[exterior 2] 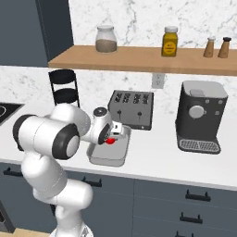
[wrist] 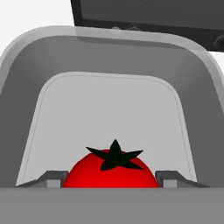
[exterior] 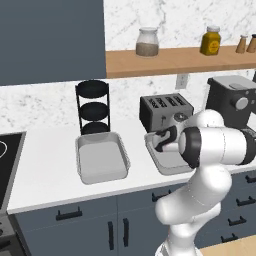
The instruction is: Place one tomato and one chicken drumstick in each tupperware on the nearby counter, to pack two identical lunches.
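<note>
My gripper (wrist: 113, 179) is shut on a red tomato (wrist: 113, 169) with a dark green calyx, holding it from both sides just over the floor of the right tupperware (wrist: 43, 70). From the right base view the tomato (exterior 2: 110, 140) shows red under the gripper (exterior 2: 114, 135), inside that tupperware (exterior 2: 109, 158). The second tupperware (exterior: 101, 160) lies empty to the left on the white counter (exterior: 50, 172). In the left base view the gripper (exterior: 163, 143) hangs over the right tupperware (exterior: 169, 165). The chicken drumstick is out of view.
A dark toaster (exterior: 166, 111) stands right behind the right tupperware, and a coffee machine (exterior 2: 201, 115) to its right. A black tiered rack (exterior: 93, 107) stands behind the left tupperware. A stovetop (exterior: 7, 160) lies far left, and a wooden shelf (exterior 2: 139, 60) with jars hangs above.
</note>
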Motion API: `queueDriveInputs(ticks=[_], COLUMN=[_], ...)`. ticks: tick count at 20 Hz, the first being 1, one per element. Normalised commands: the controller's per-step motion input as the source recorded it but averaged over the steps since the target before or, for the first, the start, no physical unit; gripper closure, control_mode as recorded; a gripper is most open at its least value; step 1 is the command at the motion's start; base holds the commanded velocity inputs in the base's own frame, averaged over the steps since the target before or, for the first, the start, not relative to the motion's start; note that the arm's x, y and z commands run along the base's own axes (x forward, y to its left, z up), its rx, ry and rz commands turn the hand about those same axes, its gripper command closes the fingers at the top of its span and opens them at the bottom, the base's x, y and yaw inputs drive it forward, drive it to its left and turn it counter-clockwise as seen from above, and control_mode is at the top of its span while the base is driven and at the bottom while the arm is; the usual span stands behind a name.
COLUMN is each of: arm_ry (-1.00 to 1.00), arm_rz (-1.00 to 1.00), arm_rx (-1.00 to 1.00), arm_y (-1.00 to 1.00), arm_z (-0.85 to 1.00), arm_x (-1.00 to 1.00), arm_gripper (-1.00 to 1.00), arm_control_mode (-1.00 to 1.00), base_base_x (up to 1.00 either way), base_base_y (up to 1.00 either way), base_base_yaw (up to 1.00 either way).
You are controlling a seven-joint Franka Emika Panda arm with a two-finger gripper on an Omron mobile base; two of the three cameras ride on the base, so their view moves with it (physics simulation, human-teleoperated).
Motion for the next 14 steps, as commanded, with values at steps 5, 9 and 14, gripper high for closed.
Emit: queueDriveInputs(ticks=[5, 9, 14], arm_ry=[-0.02, -0.07, -0.14], arm_rz=[0.00, 0.00, 0.00], arm_rx=[0.00, 0.00, 0.00], arm_y=[0.00, 0.00, 0.00], arm_z=[0.00, 0.18, 0.42], arm_x=[0.11, -0.01, -0.46], arm_gripper=[-1.00, -1.00, -1.00], arm_control_mode=[-1.00, -1.00, -1.00], base_base_x=[0.00, 0.00, 0.00], base_base_y=[0.00, 0.00, 0.00], base_base_yaw=[0.00, 0.00, 0.00])
